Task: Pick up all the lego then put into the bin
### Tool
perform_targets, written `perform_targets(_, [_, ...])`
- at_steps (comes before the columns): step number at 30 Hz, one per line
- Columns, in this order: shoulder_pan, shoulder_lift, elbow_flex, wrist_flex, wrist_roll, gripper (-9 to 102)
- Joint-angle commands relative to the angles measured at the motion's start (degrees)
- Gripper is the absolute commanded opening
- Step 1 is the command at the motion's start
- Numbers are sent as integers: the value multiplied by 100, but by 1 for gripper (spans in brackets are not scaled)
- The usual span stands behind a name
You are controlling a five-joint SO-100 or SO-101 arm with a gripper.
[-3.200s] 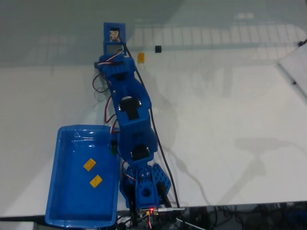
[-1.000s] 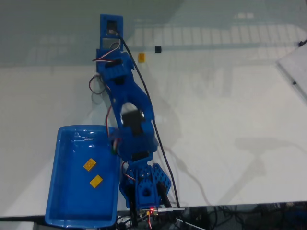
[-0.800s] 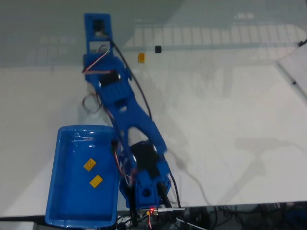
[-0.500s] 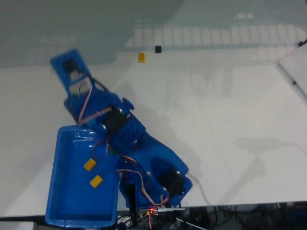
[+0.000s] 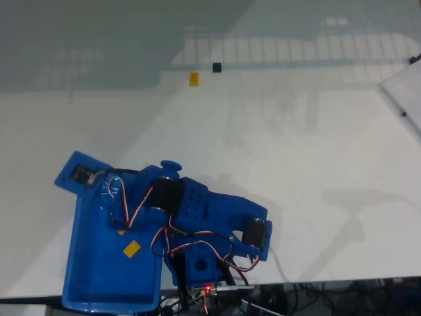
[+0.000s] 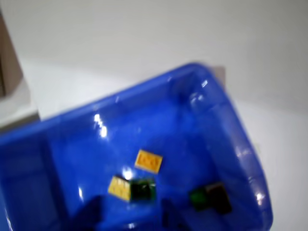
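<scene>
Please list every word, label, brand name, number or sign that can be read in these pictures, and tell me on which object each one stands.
None: no text can be read in either view.
The blue bin carries no label; its wall shows only glare.
The yellow lego bricks show studs, no print.
The blue arm bears no readable marking; the small red light at its base is a lamp, not a sign.

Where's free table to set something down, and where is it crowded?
Free: the white table right of the arm, below the yellow brick and black brick. Crowded: bottom left, where the arm overhangs the bin, and the cabled front edge.
</scene>
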Motion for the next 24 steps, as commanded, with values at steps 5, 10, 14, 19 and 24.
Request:
perform_targets(5, [316, -229, -114, -70, -70, 37])
perform_targets(10, [2250, -976, -246, -1503, -554, 36])
perform_targets(14, [4236, -1960, -79, -3867, -905, 35])
perform_targets(19, [6064, -3419, -62, -6003, -721, 34])
perform_targets(24, [7102, -4843, -9, -7506, -756, 33])
